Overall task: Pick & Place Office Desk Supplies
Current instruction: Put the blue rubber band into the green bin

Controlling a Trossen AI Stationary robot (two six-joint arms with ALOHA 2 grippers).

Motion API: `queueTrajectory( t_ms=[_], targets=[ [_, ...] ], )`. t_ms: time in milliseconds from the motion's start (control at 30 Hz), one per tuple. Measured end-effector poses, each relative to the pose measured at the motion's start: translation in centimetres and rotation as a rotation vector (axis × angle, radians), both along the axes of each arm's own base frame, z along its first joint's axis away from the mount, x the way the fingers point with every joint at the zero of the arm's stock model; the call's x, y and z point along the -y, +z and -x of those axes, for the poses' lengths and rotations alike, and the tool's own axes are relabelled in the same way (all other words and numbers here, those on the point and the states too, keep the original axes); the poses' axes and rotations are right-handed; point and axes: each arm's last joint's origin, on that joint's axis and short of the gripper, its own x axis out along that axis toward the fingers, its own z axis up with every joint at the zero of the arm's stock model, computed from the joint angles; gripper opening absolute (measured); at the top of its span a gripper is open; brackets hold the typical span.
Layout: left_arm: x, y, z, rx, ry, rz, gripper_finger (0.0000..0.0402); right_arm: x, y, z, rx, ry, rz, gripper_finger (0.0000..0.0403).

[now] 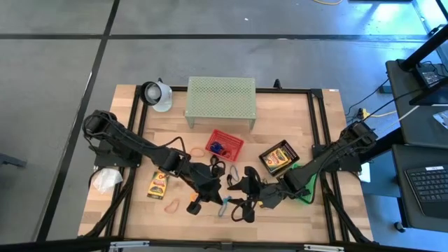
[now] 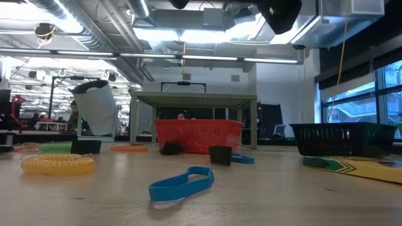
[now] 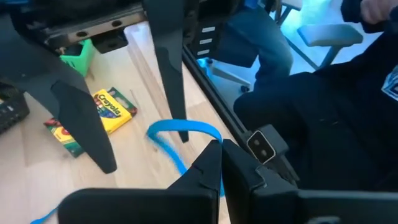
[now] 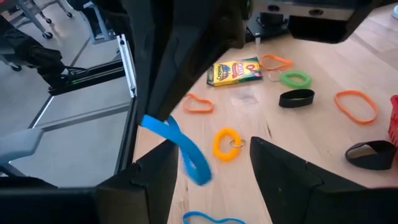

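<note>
A: Step in hand looks like a handover or a fresh pick. The left tool (image 1: 198, 204) and right tool (image 1: 246, 203) sit close together over the front half of the desk (image 1: 133, 147).

B: States?

A: Left tool's fingers are pressed together with a blue band (image 3: 180, 134) hanging just ahead of them; whether it's pinched or only draped, the views don't settle. Right tool's fingers stand wide apart, the same blue band (image 4: 180, 146) dangling between and just ahead of them, nothing gripped.

B: Next move?

A: Probably the right tool closes on the band, or the left carries it to the red basket (image 1: 225, 143), which sits beyond both tools. It's a thin, floppy loop, so alignment matters.

B: Other supplies?

A: A crayon box (image 1: 158, 185) lies beside the left tool on its outer side, another crayon box (image 1: 277, 158) beyond the right tool. An orange loop (image 4: 227, 144) lies just ahead of the right tool, with more loops past it.

B: Surface, room?

A: Pale wood desk in a black frame, with a perforated green shelf (image 1: 221, 99) at the back. Grey floor, workshop with bright ceiling lights behind.
</note>
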Motion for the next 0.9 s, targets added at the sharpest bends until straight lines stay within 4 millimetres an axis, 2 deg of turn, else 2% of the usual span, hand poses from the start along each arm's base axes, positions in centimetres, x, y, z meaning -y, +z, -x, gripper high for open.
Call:
queueTrajectory(
  t_ms=[100, 200, 300, 367, 433, 667, 900],
  targets=[
    [0.03, 0.05, 0.03, -0.001, -0.011, 0.007, 0.0002, 0.08, 0.00, -0.05, 0.000, 0.001, 0.005, 0.0194],
    [0.03, 0.06, 0.04, -0.001, -0.011, 0.008, 0.0001, 0.06, 0.02, -0.06, 0.003, 0.004, 0.008, 0.0165],
    [0.03, 0.05, 0.04, -0.003, -0.009, 0.010, 0.0002, 0.02, 0.02, -0.04, 0.000, 0.016, 0.005, 0.0104],
    [0.02, 0.06, 0.04, -0.004, -0.008, 0.012, 0.0002, 0.00, 0.02, -0.04, -0.002, 0.022, 0.003, 0.0045],
    [0.02, 0.04, 0.05, -0.007, -0.005, 0.015, 0.0002, 0.00, 0.02, -0.04, -0.001, 0.025, 0.011, 0.0014],
    [-0.04, 0.00, 0.03, -0.018, 0.027, 0.018, 0.0015, -0.01, 0.05, -0.06, 0.001, 0.014, -0.019, 0.0004],
    [-0.75, -0.52, 0.18, -0.065, 0.109, -0.052, 0.0062, 0.02, 0.06, -0.01, -0.004, 0.011, -0.021, 0.0002]
  ],
)
